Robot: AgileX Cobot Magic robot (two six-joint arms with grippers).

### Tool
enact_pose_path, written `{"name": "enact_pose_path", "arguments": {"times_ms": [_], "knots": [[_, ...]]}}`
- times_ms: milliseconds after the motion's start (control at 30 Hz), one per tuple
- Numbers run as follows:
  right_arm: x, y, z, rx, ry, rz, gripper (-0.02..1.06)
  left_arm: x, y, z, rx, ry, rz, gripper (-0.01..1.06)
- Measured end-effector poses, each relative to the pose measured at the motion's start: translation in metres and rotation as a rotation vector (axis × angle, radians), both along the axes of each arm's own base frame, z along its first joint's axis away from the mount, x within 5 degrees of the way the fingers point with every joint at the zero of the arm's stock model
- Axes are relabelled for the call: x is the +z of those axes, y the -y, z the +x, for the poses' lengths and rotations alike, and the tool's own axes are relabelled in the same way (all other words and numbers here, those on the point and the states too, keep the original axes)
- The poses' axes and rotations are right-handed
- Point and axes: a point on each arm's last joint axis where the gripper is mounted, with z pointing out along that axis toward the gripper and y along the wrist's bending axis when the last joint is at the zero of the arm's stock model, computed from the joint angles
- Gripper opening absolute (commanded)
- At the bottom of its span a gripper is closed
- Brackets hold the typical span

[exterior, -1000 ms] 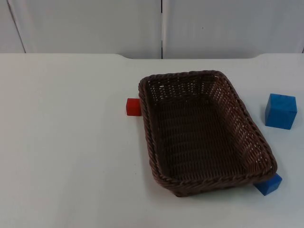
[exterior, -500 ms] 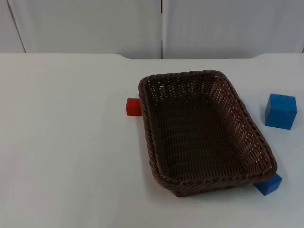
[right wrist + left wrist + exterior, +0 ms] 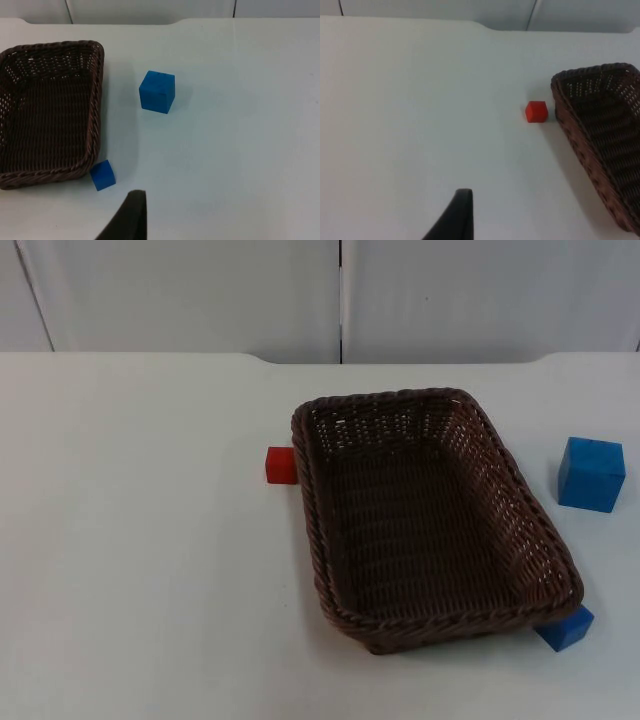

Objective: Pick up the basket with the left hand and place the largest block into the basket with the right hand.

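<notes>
So we have the brown wicker basket (image 3: 432, 515) sitting flat on the white table (image 3: 140, 540), with nothing in it. The big blue block (image 3: 591, 474) stands off its right long side, apart from it, and that's the one we want. A small blue block (image 3: 564, 627) pokes out at the basket's near right corner, touching or nearly so, and a small red block (image 3: 281, 465) sits right against the left rim.

From the left gripper (image 3: 452, 220) we see the basket's left wall ahead and off to the side, well apart, with the red block between us and the rim. From the right gripper (image 3: 127, 217) the big blue block is ahead and well clear, the small blue one much nearer. Only one fingertip (image 3: 460, 210) shows per wrist, so we can't tell whether either set of jaws is spread or closed; neither is holding anything.

Handling guess: the basket looks light but a bit flexy, so we'd pinch the thick braided rim on the left long side, away from the red block. An off-centre grip will probably let it tilt. The big block looks rigid with flat, smooth faces, so we'd squeeze two opposite faces squarely or it may twist.
</notes>
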Motion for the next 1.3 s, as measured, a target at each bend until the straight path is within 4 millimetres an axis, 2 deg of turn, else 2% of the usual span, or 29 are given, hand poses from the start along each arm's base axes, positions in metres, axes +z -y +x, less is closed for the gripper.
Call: {"name": "enact_pose_path", "arguments": {"times_ms": [200, 333, 1300], "knots": [[0.0, 0.0, 0.0, 0.0, 0.0, 0.0, 1.05, 0.013, 0.0, 0.019, -0.015, -0.008, 0.022, 1.05], [0.0, 0.0, 0.0, 0.0, 0.0, 0.0, 1.05, 0.013, 0.0, 0.03, -0.025, -0.033, 0.029, 1.05], [0.0, 0.0, 0.0, 0.0, -0.002, 0.0, 1.05, -0.027, 0.012, 0.087, -0.143, -0.248, -0.075, 1.05]]}}
